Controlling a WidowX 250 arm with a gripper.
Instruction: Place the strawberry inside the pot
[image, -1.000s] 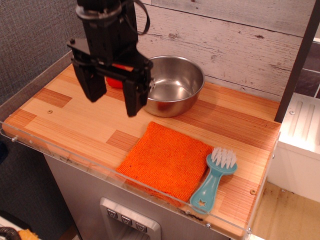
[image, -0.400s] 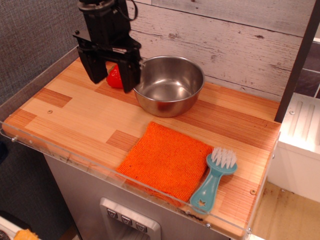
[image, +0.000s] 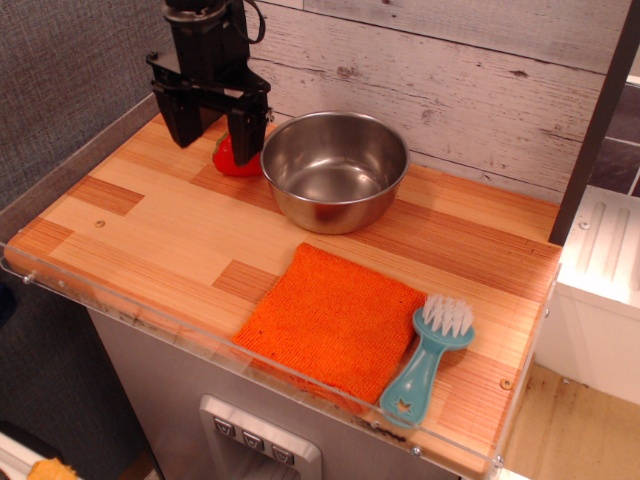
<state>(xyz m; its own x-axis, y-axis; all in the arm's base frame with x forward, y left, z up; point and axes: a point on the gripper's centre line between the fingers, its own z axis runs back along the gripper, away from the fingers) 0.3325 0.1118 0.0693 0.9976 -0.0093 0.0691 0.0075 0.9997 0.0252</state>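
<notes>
Strawberry (image: 228, 158): lies on the table (image: 150, 240) near the far left corner, just beside the pot (image: 335, 170) on its left; partly hidden behind the pincer.
Handling: judged light, rigid and glossy, so likely to slip; best taken across the red body, not the leafy top.
Pincer (image: 208, 128): jaws spread apart, still above the table and short of the strawberry; nothing clamped, though contact cannot be confirmed from this angle.
Pot: upright, empty, well inside the far edge.
Table: banded wood with a clear raised lip along the near edge; orange cloth (image: 332, 320) and teal brush (image: 428, 360) toward the near right corner, well apart from the work.
Room: plank wall behind, grey panel along the left edge.
</notes>
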